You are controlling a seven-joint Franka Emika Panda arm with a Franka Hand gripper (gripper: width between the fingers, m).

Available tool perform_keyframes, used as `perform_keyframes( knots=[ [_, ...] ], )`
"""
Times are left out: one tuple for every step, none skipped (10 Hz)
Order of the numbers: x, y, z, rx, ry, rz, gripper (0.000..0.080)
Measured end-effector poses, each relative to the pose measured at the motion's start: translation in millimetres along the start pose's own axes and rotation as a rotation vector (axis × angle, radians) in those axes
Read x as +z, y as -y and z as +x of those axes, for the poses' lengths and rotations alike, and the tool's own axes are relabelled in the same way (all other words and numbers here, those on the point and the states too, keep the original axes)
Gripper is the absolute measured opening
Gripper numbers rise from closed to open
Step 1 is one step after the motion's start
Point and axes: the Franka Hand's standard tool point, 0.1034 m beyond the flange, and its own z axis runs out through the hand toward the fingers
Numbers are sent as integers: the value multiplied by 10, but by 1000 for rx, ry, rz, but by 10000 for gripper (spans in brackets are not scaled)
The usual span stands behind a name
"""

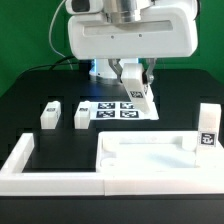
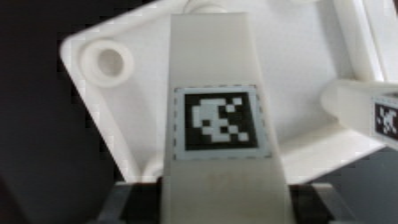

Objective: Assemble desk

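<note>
Exterior view first: the hand [image 1: 133, 82] hangs under the arm's big white body [image 1: 130, 40]. It is clenched on the held leg [image 1: 138, 96], tag facing us, in line with the far right corner of the marker board [image 1: 118, 109]. What lies beneath that leg, this view cannot say.

The wrist view can. The held leg runs straight up the picture with its tag [image 2: 217, 120] square on and dark fingers [image 2: 134, 205] flanking it. Behind it is a corner of the panel [image 2: 116, 115] with 1 round socket [image 2: 107, 62]. Another leg [image 2: 365, 110] pokes in at the edge.

Only the exterior view shows the rest of the layout. The panel lies near, toward the exterior view's right, with 1 upright leg [image 1: 207, 128] at its near right corner. The left leg [image 1: 49, 116] and the middle leg [image 1: 82, 116] lie flat on the exterior view's left, beside the marker board. The border wall [image 1: 25, 155] hugs the near left.

The surface [image 1: 30, 95] is black, and a green backdrop [image 1: 25, 30] fills the room behind.
</note>
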Motion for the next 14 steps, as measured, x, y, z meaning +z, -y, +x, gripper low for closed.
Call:
perform_keyframes(
  knots=[
    [3, 33, 32, -8, -85, 9, 288],
    [24, 50, 35, -17, -154, 14, 288],
    [32, 11, 92, -34, -212, 13, 288],
    [12, -87, 213, -46, -300, 7, 288],
    [-29, -140, 305, -60, -395, 5, 288],
    [-44, -171, 379, -68, -468, 0, 288],
    [-40, -177, 414, -70, -559, -1, 288],
    [27, -184, 357, -68, -573, -3, 288],
    [25, -183, 359, -68, -574, -3, 288],
    [23, -184, 363, -68, -572, -3, 288],
    [67, -198, 360, -76, -571, -10, 288],
    [195, -236, 375, -90, -562, -29, 288],
    [241, -264, 429, -99, -563, -42, 288],
    [248, -263, 453, -112, -569, -47, 288]
  ],
)
